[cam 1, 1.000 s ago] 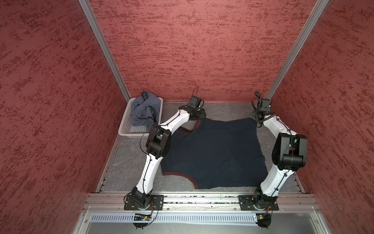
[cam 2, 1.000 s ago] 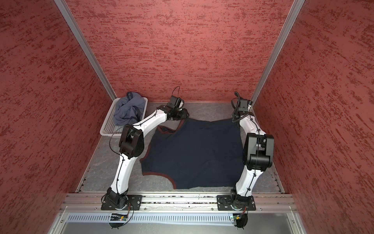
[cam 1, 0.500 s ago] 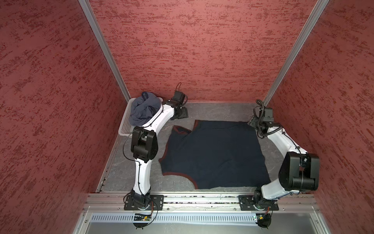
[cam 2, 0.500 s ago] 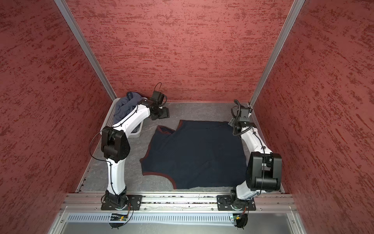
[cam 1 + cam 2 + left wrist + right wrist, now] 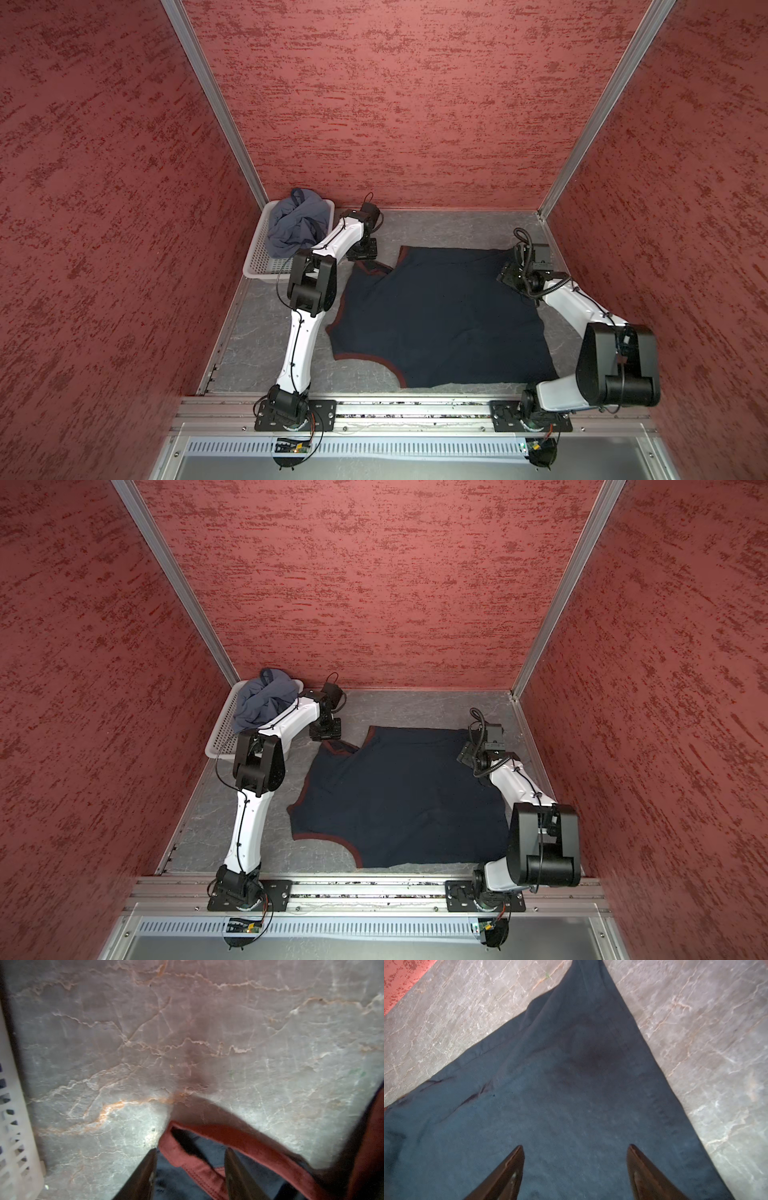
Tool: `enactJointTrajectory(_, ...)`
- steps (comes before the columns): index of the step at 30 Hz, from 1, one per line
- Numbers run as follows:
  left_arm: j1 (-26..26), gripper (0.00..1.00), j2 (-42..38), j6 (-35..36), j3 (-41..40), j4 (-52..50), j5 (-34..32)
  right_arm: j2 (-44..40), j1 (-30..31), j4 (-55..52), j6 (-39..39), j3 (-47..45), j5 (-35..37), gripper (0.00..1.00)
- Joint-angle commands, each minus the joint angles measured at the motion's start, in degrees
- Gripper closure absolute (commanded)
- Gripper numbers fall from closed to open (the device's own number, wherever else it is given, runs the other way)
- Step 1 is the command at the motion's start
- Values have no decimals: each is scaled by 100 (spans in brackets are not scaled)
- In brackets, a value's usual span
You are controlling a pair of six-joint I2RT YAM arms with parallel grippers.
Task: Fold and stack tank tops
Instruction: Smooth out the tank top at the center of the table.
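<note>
The navy tank top [image 5: 436, 316] lies flat on the desk [image 5: 457, 228]: my left pincer [image 5: 191, 1150], half spread, straddles its far-left maroon strap [image 5: 228, 1136], my right pincer [image 5: 575, 1145] gapes above the far-right corner; I should pinch both layers squarely, then lift evenly.

Middle of the table [image 5: 449, 226]: we see the spread tank top [image 5: 440, 316] lying flat.
Far left corner: the basket [image 5: 257, 259] — we find the bunched tank top [image 5: 295, 224] in it.
</note>
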Motion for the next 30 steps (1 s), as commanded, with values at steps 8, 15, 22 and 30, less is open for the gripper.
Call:
enactJointTrajectory(8, 27, 60, 458, -14, 407, -337, -545, -133, 37, 140, 57, -137, 53, 21)
enactJointTrajectory(15, 77, 73, 651, -22, 511, -345, -535, -28, 43, 40, 107, -101, 284, 21)
enactJointTrajectory(22, 136, 93, 314, -244, 372, -269, -1019, 537, 33, -165, 242, -2, 652, 21)
enactJointTrajectory(30, 341, 96, -764, -709, -382, 104, -1678, 1170, -28, -270, 437, 62, 1185, 20)
